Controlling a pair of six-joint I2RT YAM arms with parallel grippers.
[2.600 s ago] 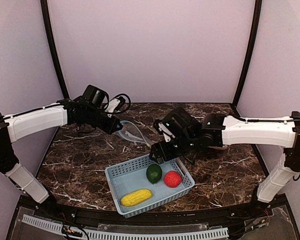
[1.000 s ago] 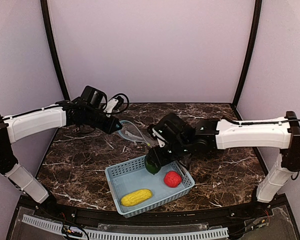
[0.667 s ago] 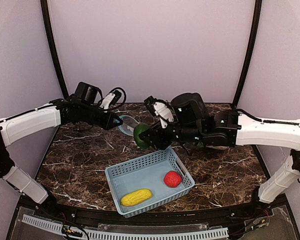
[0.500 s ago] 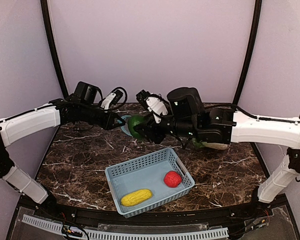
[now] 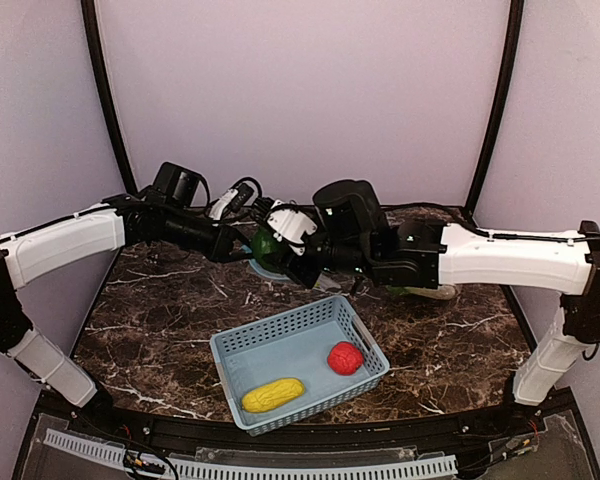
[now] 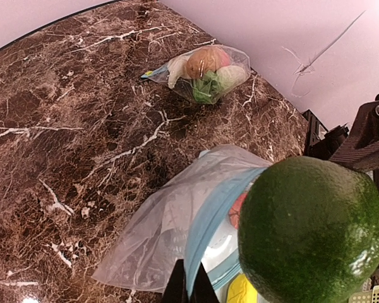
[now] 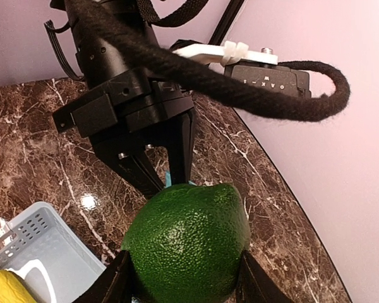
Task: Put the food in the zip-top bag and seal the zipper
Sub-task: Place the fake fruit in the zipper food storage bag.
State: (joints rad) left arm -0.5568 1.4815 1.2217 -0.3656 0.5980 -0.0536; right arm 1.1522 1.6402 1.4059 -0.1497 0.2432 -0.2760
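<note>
We found the right tool pinching the green fruit at upper centre of the top view, at the open mouth of the bag. The left tool was pressed together on the bag's rim. Corn and a red fruit lay in the basket, lower centre.

Small white lettering is borne by the black box mounted on the left gripper, seen from the right wrist: "OAK-1". Nothing else legible is shown.
</note>
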